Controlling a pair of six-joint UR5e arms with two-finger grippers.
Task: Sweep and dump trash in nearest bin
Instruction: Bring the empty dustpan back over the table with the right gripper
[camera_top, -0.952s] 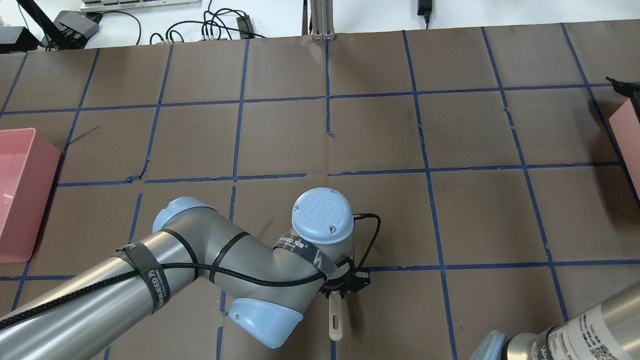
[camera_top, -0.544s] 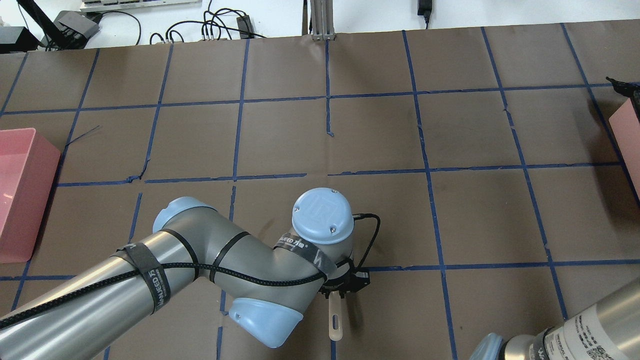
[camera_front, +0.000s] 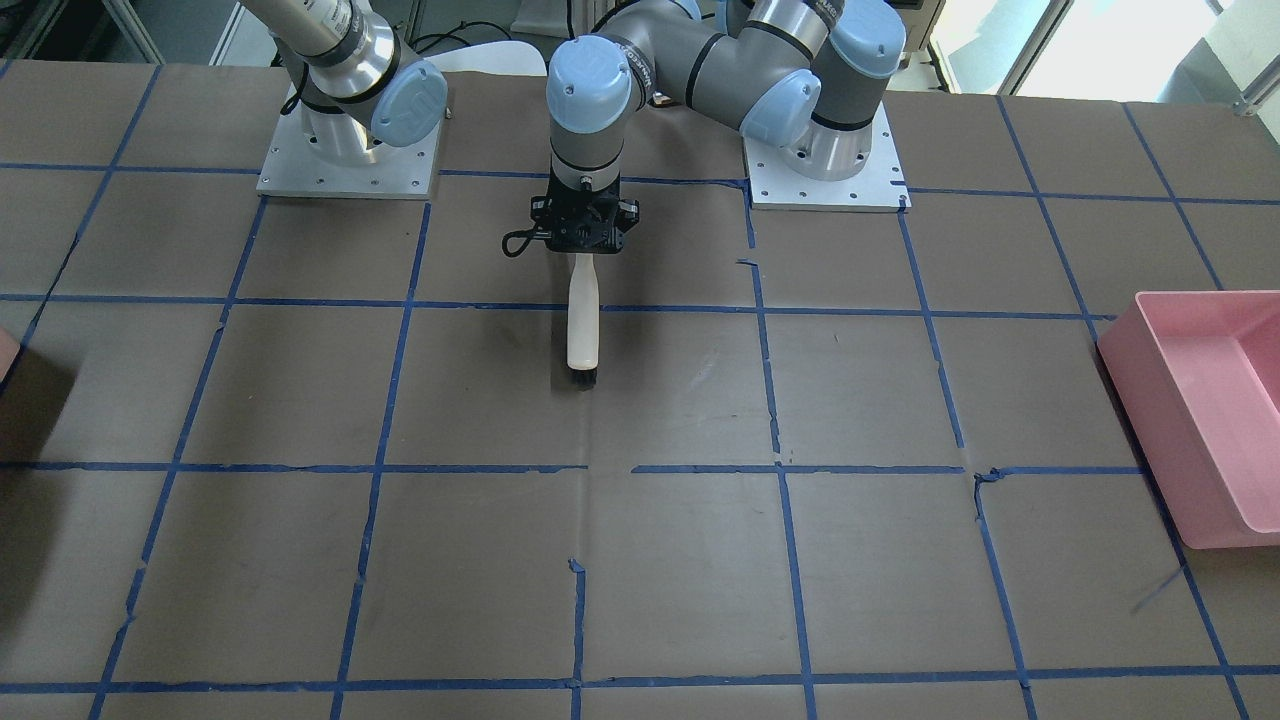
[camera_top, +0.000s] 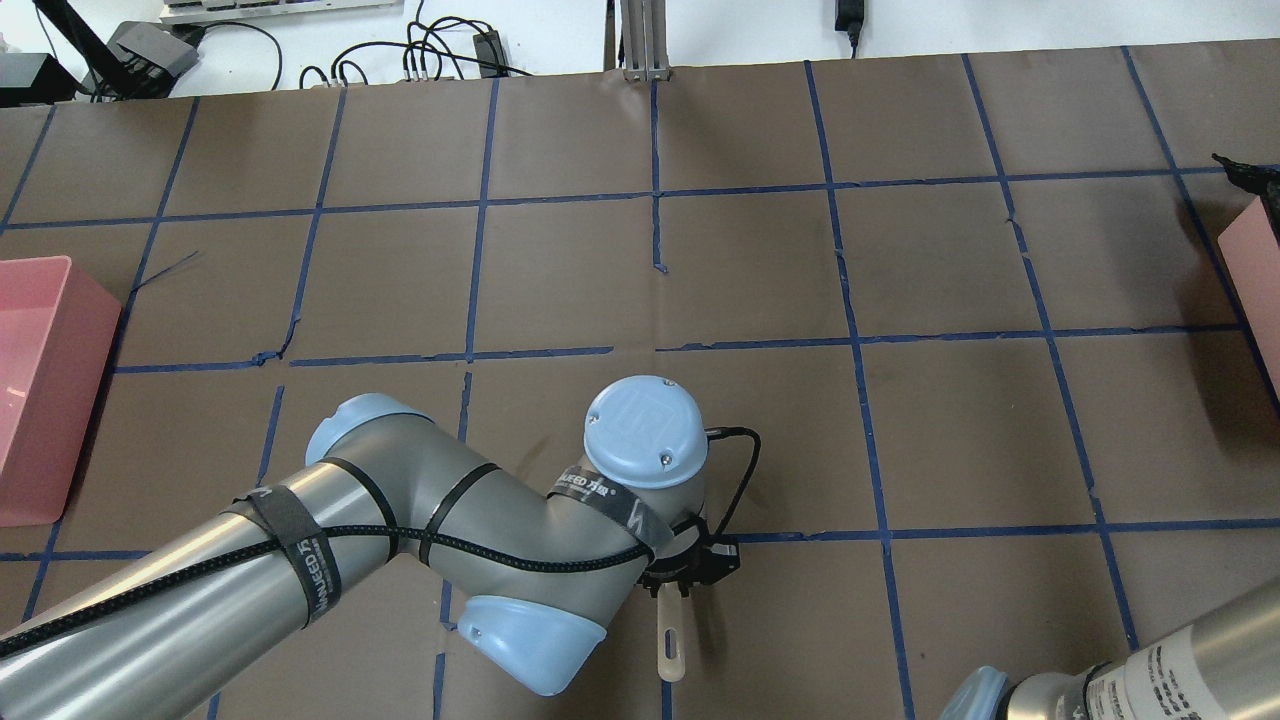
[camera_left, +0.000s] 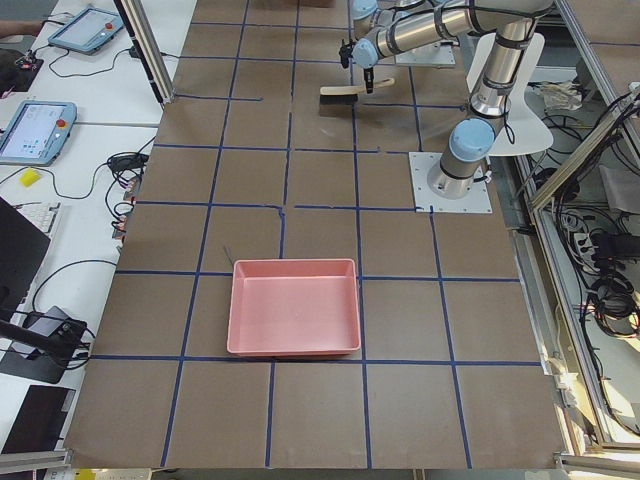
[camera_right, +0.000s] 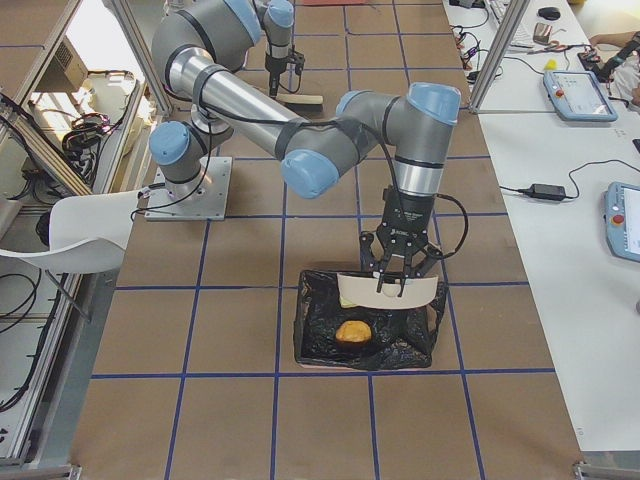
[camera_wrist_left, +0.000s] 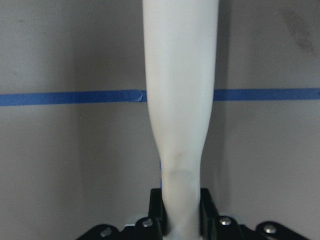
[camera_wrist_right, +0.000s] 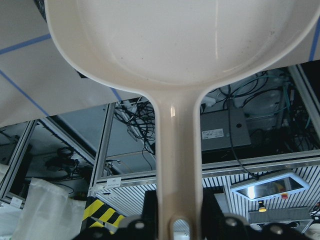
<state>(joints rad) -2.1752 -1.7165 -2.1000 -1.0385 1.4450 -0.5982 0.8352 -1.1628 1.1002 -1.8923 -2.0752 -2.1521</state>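
Trash first: the one piece you can make out is the smooth orange-brown oval piece (camera_right: 352, 332). It lies inside the pink bin lined with a black plastic bag (camera_right: 320, 312), down among the bag's folds. Directly above that lined bin the right gripper (camera_right: 400, 275) points down at a slant. Your right wrist view shows its fingers (camera_wrist_right: 149, 206) pressed against both sides of the handle of the cream plastic dustpan (camera_wrist_right: 180, 45), so it is clamped on it. The dustpan hangs scoop-down over the lined bin's rim, on the edge farther from the right-end camera, above and just beside the orange-brown oval piece. In the side view a small pale spot sits at the dustpan's middle, too small for you to tell what it is.

Well apart from the lined bin, further along the brown paper-covered table (camera_front: 300, 560), the left gripper (camera_front: 583, 232) also points down. Its fingers (camera_wrist_left: 156, 210) are closed tight on the handle of the cream-handled brush with dark bristles (camera_front: 582, 335). The brush lies level, bristle end away from the robot; you cannot tell whether it touches the table. An unlined pink plastic bin (camera_front: 1200, 400) stands at the opposite end of the table from the lined bin.
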